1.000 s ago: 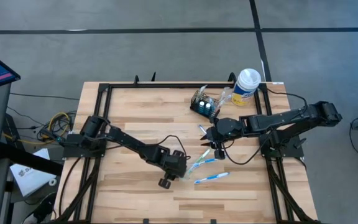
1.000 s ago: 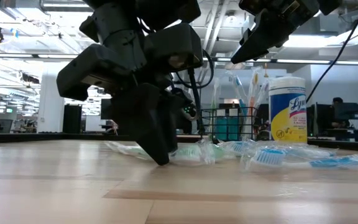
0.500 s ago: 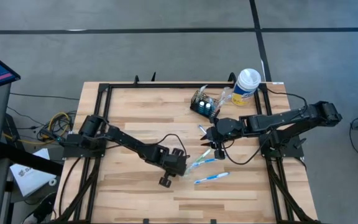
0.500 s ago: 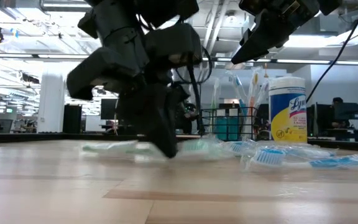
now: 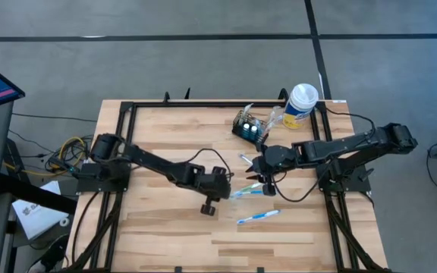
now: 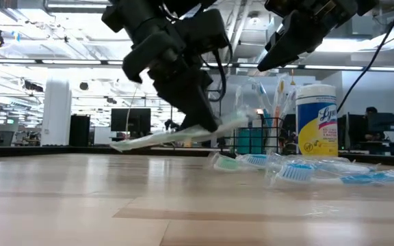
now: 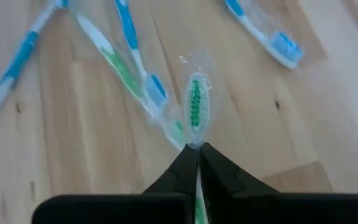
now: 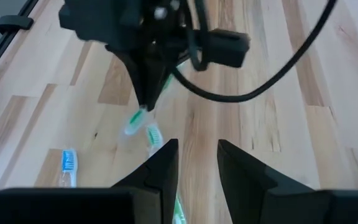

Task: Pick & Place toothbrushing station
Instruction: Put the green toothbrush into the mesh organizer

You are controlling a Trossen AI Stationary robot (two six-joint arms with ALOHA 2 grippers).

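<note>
One green toothbrush lifted, caddy waiting at the back of the worktop.

Left pincer (image 6: 207, 123) clamped on a wrapped green toothbrush (image 6: 176, 135), raised and tilted off the worktop (image 5: 158, 129), likely for carrying toward the black mesh caddy (image 5: 249, 127) beside the white canister (image 5: 300, 105). Right pincer (image 5: 266, 182) hangs near, fingers apart, nothing between them. Other toothbrushes (image 5: 258, 218) lie loose below, apart from the caddy.

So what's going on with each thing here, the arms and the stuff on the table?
Left gripper: shut on green toothbrush, lifted off table.
Right gripper: open, empty, above the table.
Mesh caddy: upright, brushes inside.
Wipes canister: upright, lid closed.
Blue toothbrush: lying flat.
</note>
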